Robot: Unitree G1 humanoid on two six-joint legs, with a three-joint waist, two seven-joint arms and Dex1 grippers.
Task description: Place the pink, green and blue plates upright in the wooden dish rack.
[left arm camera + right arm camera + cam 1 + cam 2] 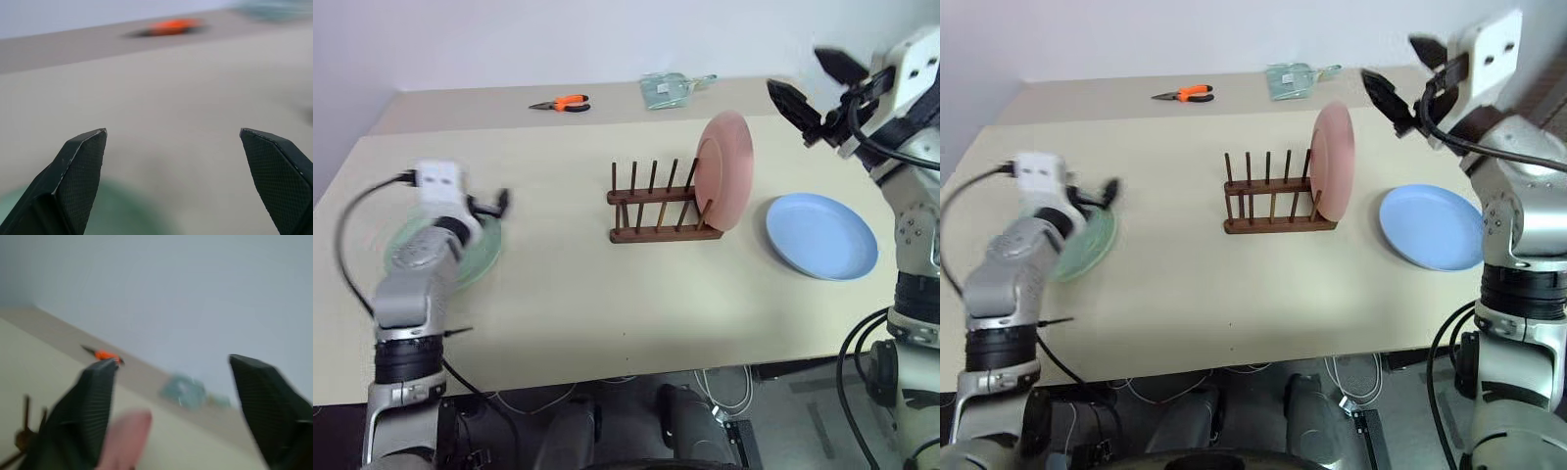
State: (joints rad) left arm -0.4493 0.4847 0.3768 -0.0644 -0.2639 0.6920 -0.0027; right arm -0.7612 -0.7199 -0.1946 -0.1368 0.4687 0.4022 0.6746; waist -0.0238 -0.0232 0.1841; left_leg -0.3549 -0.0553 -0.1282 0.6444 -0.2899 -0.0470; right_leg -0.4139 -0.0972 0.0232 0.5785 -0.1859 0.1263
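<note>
Pale, matt beige covers the table [607, 304]. Toward its left edge a round green plate [480, 259] lies flat, the left gripper [499, 204] over it with black textured fingers spread apart. Toward the right edge a smooth blue plate [821, 235] lies flat. Mid-table stands the wooden dish rack [656, 206], dark brown pegs on rails, with the pink plate [724, 168] upright in its right end. High to the right of the rack, the right gripper [818, 83] hangs spread, empty. Orange-handled pliers [561, 103] and a teal packet [671, 90] lie by the far edge.
</note>
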